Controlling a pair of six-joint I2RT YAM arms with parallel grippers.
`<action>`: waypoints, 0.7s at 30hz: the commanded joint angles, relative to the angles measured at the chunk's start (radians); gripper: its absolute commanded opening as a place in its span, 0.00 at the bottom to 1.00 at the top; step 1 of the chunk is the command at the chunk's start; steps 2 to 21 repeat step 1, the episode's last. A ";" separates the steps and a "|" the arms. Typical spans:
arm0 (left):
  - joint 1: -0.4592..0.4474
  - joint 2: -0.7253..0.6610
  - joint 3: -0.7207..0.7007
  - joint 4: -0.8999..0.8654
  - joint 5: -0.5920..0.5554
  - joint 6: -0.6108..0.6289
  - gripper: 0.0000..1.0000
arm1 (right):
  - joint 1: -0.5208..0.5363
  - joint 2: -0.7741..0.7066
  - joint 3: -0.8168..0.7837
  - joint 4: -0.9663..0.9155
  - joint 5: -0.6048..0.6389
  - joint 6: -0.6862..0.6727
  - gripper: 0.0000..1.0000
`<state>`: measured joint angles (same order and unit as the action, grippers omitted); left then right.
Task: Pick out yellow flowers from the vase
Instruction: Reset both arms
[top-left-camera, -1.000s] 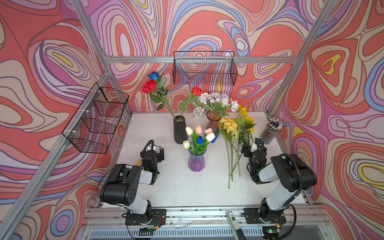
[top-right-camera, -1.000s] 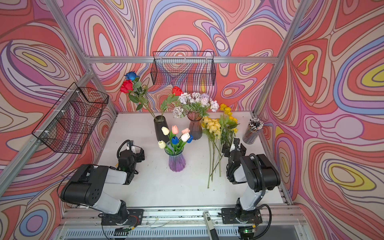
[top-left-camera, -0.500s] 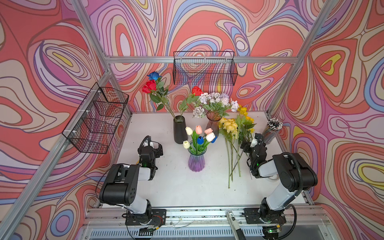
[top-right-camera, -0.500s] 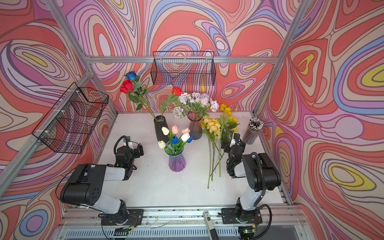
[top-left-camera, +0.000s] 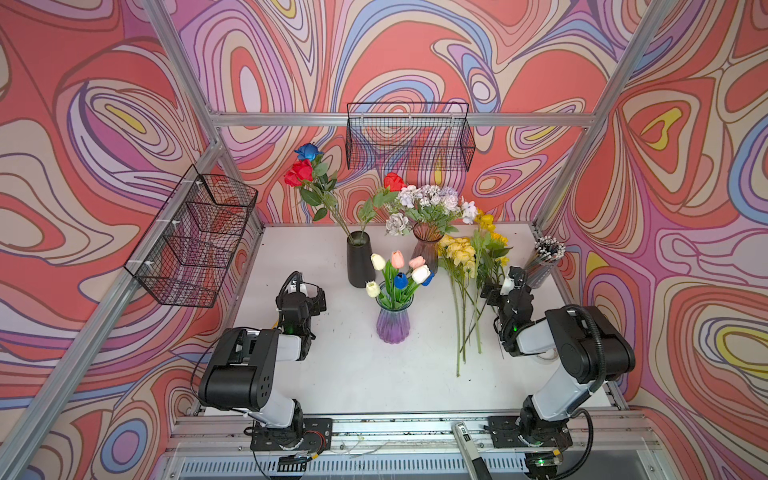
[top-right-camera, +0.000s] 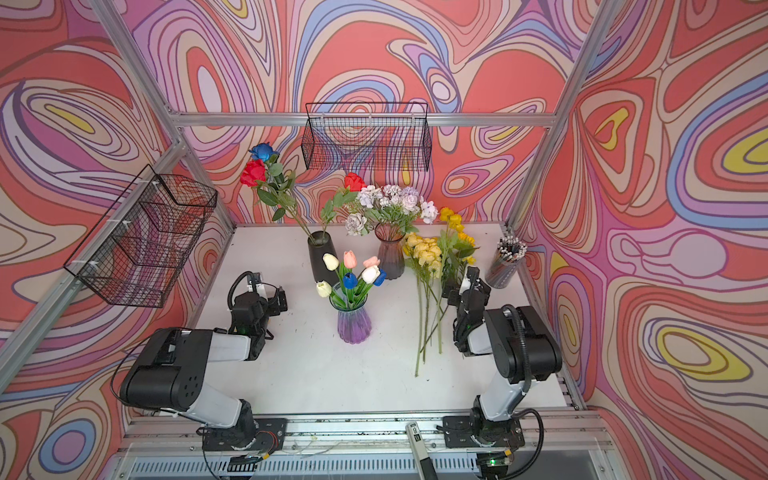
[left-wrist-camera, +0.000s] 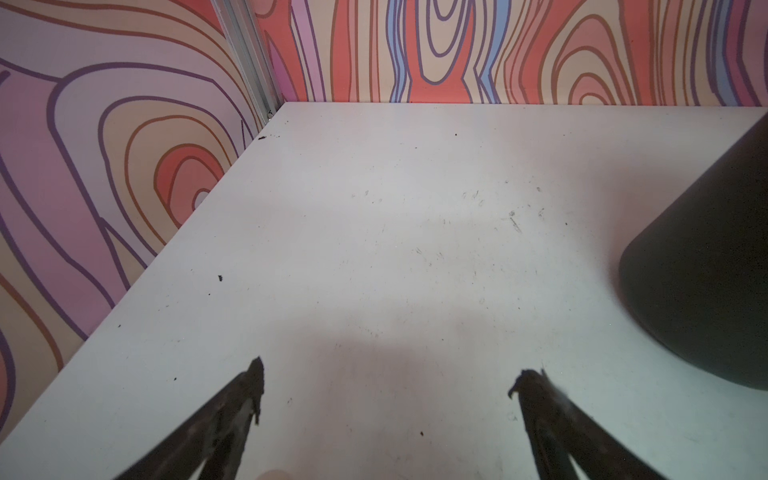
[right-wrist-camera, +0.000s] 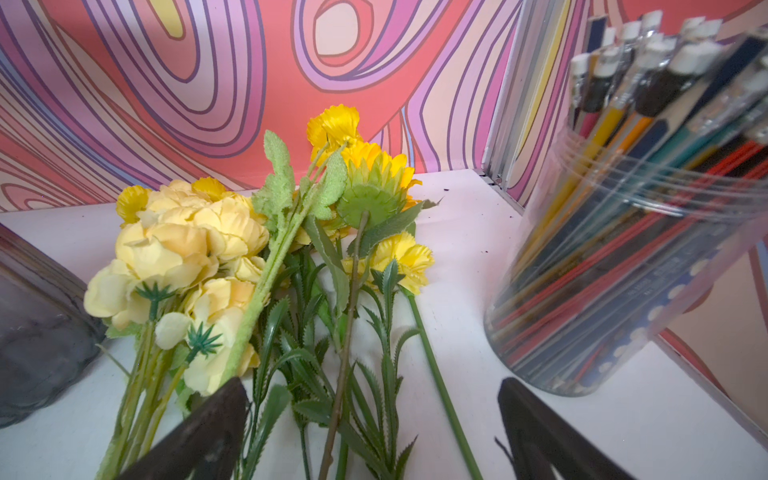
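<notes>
Stems of the yellow flowers (right-wrist-camera: 195, 249) lie on the tabletop (right-wrist-camera: 457, 257) between the spread, empty jaws of my right tool (right-wrist-camera: 372, 390); my left tool (left-wrist-camera: 386, 374) gapes empty too. Moving off low could snag and scatter them.

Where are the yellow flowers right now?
In both top views the yellow flowers lie on the table at the right, between the smoky vase and the pencil jar.

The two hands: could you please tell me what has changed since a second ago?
Both arms eased slightly toward the back wall: the left hand over bare table, the right hand by the yellow flowers lying on it. Both hands stayed open and empty; the flowers did not move.
</notes>
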<state>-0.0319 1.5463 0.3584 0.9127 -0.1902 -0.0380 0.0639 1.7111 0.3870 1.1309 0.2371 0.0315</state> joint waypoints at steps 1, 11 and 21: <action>0.003 -0.005 -0.001 0.015 0.006 -0.008 1.00 | -0.003 -0.002 -0.004 0.014 -0.009 -0.001 0.98; 0.003 -0.005 -0.001 0.015 0.006 -0.008 1.00 | -0.003 -0.002 -0.004 0.014 -0.009 -0.001 0.98; 0.003 -0.005 -0.001 0.015 0.006 -0.008 1.00 | -0.003 -0.002 -0.004 0.014 -0.009 -0.001 0.98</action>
